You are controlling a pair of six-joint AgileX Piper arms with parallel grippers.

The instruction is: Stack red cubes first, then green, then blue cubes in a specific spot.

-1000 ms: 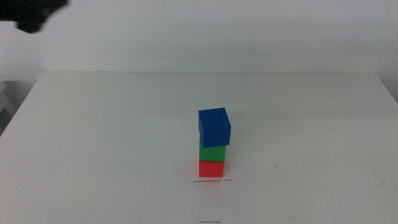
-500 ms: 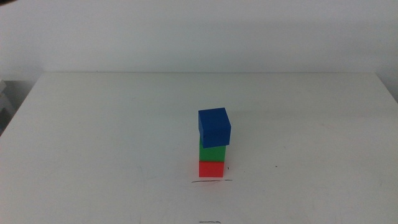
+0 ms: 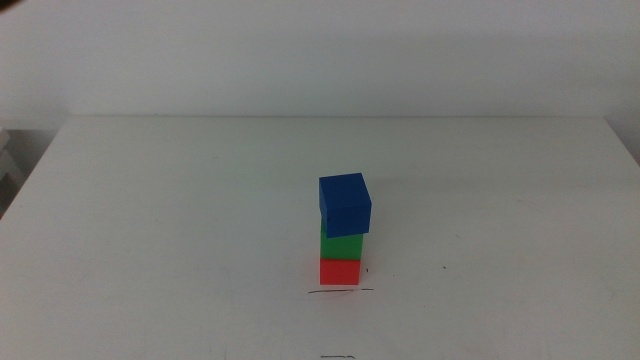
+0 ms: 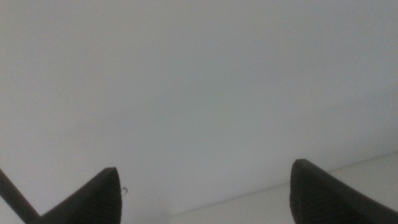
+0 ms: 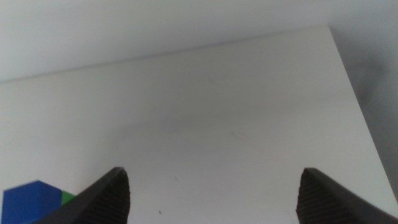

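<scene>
Three cubes, red [image 3: 340, 271], green [image 3: 341, 245], blue [image 3: 345, 204], stand stacked by the line [image 3: 340, 291]; we judge stacking finished, with left gripper [image 4: 205, 196] and right gripper [image 5: 214, 196] both apart, empty.

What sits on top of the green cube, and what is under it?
The blue cube rests on the green cube, slightly askew. Under it the red cube stands by the pen line. The touching faces are hidden. Both grippers are away.

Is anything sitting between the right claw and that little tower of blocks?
Nothing visible does. From the right claw, open and empty, only bare white table lies before the blue cube topping the stack. The green cube and red cube sit beneath it.
</scene>
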